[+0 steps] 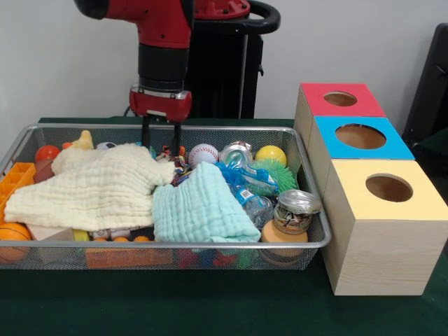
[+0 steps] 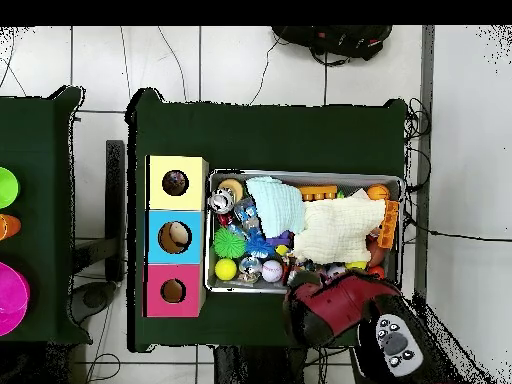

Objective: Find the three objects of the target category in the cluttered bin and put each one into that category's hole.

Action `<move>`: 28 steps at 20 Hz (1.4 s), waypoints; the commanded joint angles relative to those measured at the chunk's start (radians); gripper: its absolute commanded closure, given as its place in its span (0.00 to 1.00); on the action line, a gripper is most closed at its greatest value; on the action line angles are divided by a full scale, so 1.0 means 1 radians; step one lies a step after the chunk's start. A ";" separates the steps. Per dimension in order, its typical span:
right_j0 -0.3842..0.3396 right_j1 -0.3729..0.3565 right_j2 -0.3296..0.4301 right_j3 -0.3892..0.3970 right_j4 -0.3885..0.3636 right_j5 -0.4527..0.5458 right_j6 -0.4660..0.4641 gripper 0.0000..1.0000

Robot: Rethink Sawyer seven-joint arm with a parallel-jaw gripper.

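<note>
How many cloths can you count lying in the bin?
2. The cream cloth lies on the clutter at the bin's left in the front view; the mint cloth lies beside it toward the middle, at the front rim. More could be hidden underneath.

Gripper (image 1: 161, 143): tips drop inside the bin's (image 1: 168, 245) far rim; overhead view hides it under the arm.
Cream cloth (image 1: 94, 189): covers toys beneath.
Teal cloth (image 1: 199, 210): likewise.
Orange ball (image 1: 10, 241): cut by the left edge.
Jar (image 1: 295, 210): label unreadable.
</note>
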 commanded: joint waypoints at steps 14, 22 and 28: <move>0.070 -0.002 -0.107 -0.037 0.065 -0.120 0.041 0.00; 0.145 0.034 -0.179 -0.059 0.094 -0.165 0.079 0.00; 0.205 0.065 -0.226 -0.079 0.141 -0.184 0.092 0.00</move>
